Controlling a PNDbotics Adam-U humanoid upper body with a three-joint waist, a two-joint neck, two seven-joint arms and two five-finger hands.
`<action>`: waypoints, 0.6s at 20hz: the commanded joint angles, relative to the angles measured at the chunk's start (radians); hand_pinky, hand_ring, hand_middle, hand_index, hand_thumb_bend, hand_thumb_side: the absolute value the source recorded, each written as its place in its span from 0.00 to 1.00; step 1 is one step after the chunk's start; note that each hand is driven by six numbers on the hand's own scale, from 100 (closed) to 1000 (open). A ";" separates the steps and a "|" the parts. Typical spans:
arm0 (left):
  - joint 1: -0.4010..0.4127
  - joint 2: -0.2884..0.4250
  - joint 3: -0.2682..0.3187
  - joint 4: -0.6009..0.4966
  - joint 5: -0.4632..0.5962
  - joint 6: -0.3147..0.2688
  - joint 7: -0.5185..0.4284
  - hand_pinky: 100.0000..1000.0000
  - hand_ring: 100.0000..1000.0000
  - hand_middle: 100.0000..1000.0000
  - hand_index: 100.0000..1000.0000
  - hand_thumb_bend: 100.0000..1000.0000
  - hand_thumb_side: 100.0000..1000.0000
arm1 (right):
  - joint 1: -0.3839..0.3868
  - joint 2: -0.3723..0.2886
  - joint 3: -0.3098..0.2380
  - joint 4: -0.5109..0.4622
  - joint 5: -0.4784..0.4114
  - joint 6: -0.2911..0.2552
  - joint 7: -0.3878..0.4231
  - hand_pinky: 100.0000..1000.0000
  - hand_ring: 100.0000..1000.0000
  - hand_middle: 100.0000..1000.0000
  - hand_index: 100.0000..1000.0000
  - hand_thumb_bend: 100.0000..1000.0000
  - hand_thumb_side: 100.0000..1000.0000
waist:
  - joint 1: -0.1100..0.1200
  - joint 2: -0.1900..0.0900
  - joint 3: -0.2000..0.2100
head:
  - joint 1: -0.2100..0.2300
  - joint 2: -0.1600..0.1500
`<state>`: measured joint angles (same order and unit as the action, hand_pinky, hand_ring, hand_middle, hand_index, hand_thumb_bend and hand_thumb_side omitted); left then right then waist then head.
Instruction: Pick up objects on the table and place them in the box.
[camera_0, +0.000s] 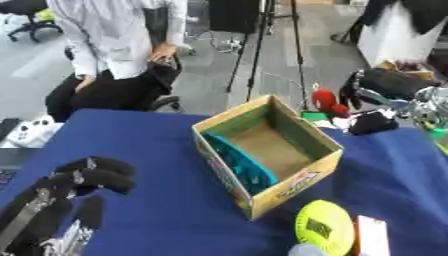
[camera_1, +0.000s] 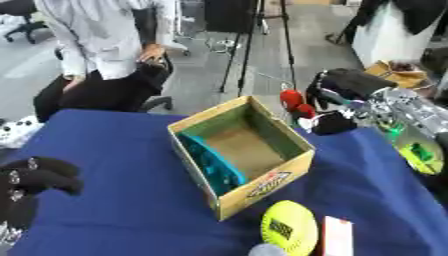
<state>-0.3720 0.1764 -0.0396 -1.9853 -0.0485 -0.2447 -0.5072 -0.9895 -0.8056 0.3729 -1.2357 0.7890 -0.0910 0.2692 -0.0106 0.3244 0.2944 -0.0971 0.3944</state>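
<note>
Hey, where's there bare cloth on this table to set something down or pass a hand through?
Bare blue cloth lies left of the box, up to the left hand, and along the far edge. Crowded: the yellow ball and card at the box's near corner; the right hand with red things behind.

An open cardboard box sits on the blue table, a teal object leaning against its inner left wall; near the lower edge lie a yellow ball and a red-and-white pack; the right hand curls beyond the box beside something red; the left hand shows lower left, fingers curled.
</note>
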 joint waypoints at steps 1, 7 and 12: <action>-0.020 0.017 -0.001 -0.015 0.006 -0.009 -0.002 0.64 0.68 0.72 0.73 0.00 0.49 | -0.027 -0.006 -0.025 0.018 0.019 0.001 -0.018 0.86 0.74 0.30 0.47 0.20 0.56 | -0.001 -0.011 0.012 | -0.022 -0.030; -0.042 0.020 -0.001 -0.015 0.008 -0.020 -0.002 0.64 0.68 0.72 0.73 0.00 0.48 | -0.034 0.011 -0.047 0.070 0.056 0.000 -0.051 0.86 0.74 0.30 0.47 0.20 0.55 | -0.006 0.015 0.057 | -0.061 -0.063; -0.056 0.022 0.000 -0.015 0.013 -0.028 -0.001 0.64 0.68 0.72 0.73 0.00 0.48 | -0.033 0.019 -0.061 0.105 0.082 -0.004 -0.074 0.86 0.74 0.30 0.47 0.21 0.55 | -0.008 0.037 0.088 | -0.084 -0.078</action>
<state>-0.4150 0.1772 -0.0402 -1.9853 -0.0430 -0.2664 -0.5083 -1.0030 -0.7697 0.3310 -1.1319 0.8582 -0.0951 0.2050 -0.0206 0.3803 0.3817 -0.1740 0.3323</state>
